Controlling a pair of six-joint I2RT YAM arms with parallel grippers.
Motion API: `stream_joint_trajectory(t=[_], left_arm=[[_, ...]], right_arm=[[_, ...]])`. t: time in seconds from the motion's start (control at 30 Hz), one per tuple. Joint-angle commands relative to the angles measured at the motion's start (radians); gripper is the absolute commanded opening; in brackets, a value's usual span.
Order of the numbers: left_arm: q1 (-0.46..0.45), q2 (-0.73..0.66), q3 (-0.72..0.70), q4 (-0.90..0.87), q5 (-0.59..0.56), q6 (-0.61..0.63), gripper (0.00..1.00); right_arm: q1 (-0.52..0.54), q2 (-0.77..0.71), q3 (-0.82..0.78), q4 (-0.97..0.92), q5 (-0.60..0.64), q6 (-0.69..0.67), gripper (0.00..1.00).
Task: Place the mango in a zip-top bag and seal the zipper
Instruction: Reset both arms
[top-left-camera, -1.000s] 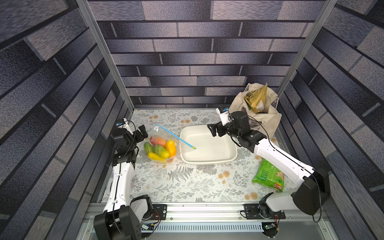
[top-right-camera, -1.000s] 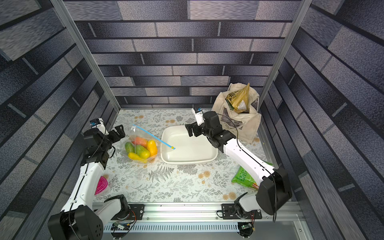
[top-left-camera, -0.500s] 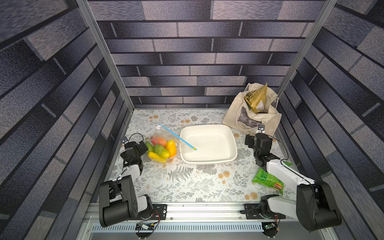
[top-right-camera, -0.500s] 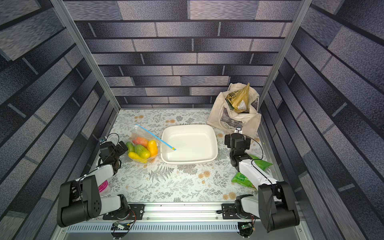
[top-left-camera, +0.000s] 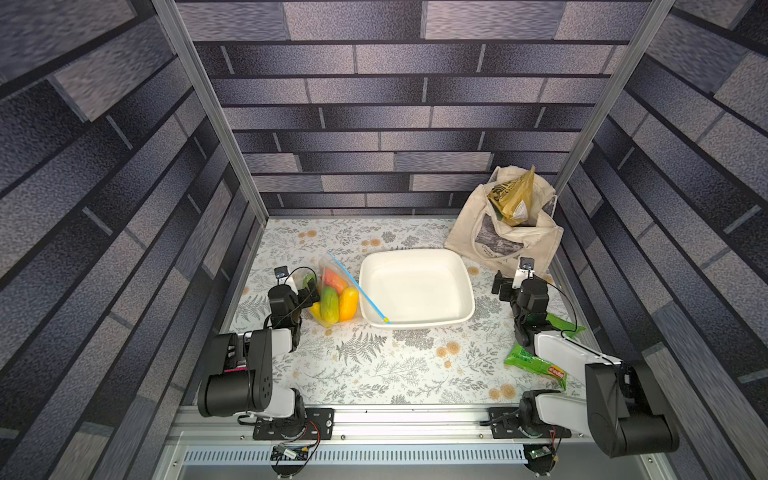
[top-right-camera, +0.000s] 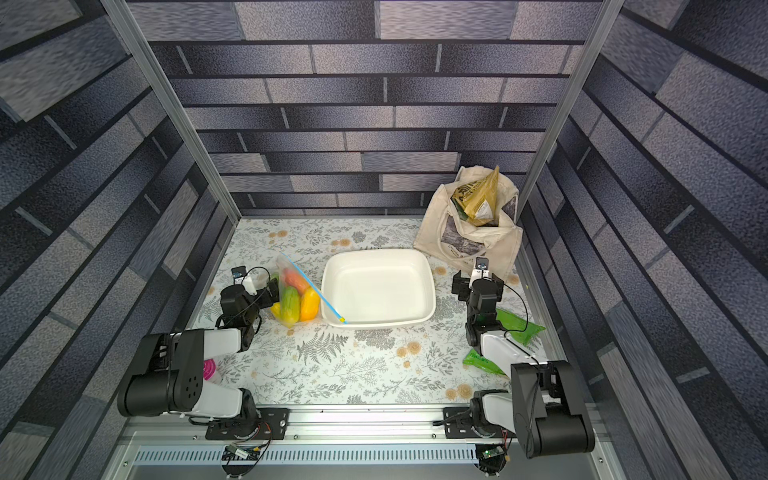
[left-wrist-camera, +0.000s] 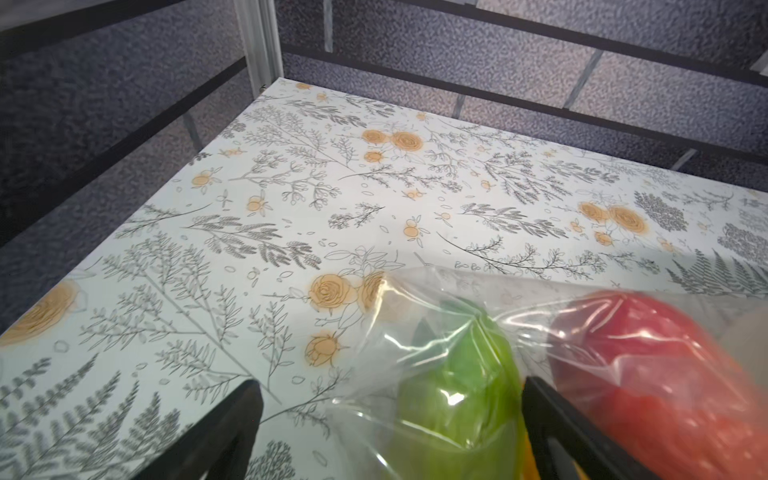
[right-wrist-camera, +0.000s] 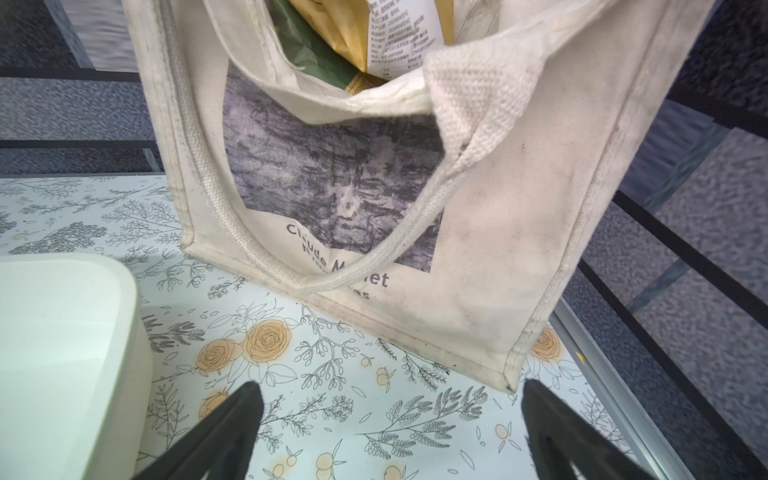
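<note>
The clear, crinkly plastic zip-top bag (top-left-camera: 334, 296) lies on the floral-patterned counter (top-left-camera: 374, 365) and leans against the shallow white plastic tray (top-left-camera: 419, 325). Inside it are a green fruit (top-left-camera: 329, 304), a yellow fruit (top-left-camera: 348, 303) and a red-orange fruit (top-left-camera: 335, 280). The mango is presumably one of these, though I cannot tell which. The thin light-blue zipper (top-left-camera: 358, 286) rests along the tray's rim, with its small yellow piece (top-left-camera: 386, 320) at the near end. Whether the strip is pressed shut along its whole length is too fine to see.

The main hazard is at the left gripper (left-wrist-camera: 390, 397). Its jaws are spread wide and grasp nothing, yet in the left wrist view the bag's bulging corner lies between them, with film just beside one finger (left-wrist-camera: 548, 415). Closing or sweeping sideways there would likely pinch the slippery film, drag the bag off the tray and twist the zipper. If any stretch is unsealed, the round fruit could roll out. The propped bag also looks unsteady, and a nudge to the tray may let it slump.

The right gripper (right-wrist-camera: 392, 395) is likewise spread and empty. It is near the beige canvas tote (right-wrist-camera: 478, 249) and well apart from the bag. Its risks are smaller: it could catch the tote's loose handle (right-wrist-camera: 311, 286), or the arm could press on the green snack packet (top-left-camera: 536, 365) under it.
</note>
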Motion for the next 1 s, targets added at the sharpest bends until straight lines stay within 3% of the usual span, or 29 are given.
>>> stream_joint_trajectory(t=[0.0,0.07,0.17,0.27,0.33,0.37,0.4,0.97], left_arm=[[-0.034,0.039,0.025,0.016,-0.013,0.084,1.0],[-0.037,0.04,0.02,0.028,-0.022,0.086,1.0],[-0.041,0.045,0.033,0.007,-0.045,0.08,1.0],[-0.03,0.049,0.047,-0.018,-0.058,0.062,1.0],[-0.028,0.048,0.049,-0.019,-0.063,0.056,1.0],[-0.027,0.049,0.048,-0.019,-0.062,0.056,1.0],[-0.028,0.048,0.048,-0.018,-0.063,0.056,1.0],[-0.036,0.045,0.048,-0.021,-0.085,0.059,1.0]], right_arm=[[0.003,0.013,-0.054,0.066,-0.07,-0.006,1.0],[0.003,0.045,-0.066,0.134,-0.026,-0.003,1.0],[-0.001,0.071,-0.005,0.044,-0.019,0.003,1.0],[0.0,0.113,0.048,-0.01,-0.116,-0.014,1.0],[-0.012,0.236,0.0,0.22,-0.144,0.011,1.0],[-0.018,0.283,0.014,0.236,-0.169,0.02,1.0],[-0.041,0.263,0.025,0.173,-0.201,0.032,1.0],[-0.048,0.261,0.012,0.199,-0.174,0.042,1.0]])
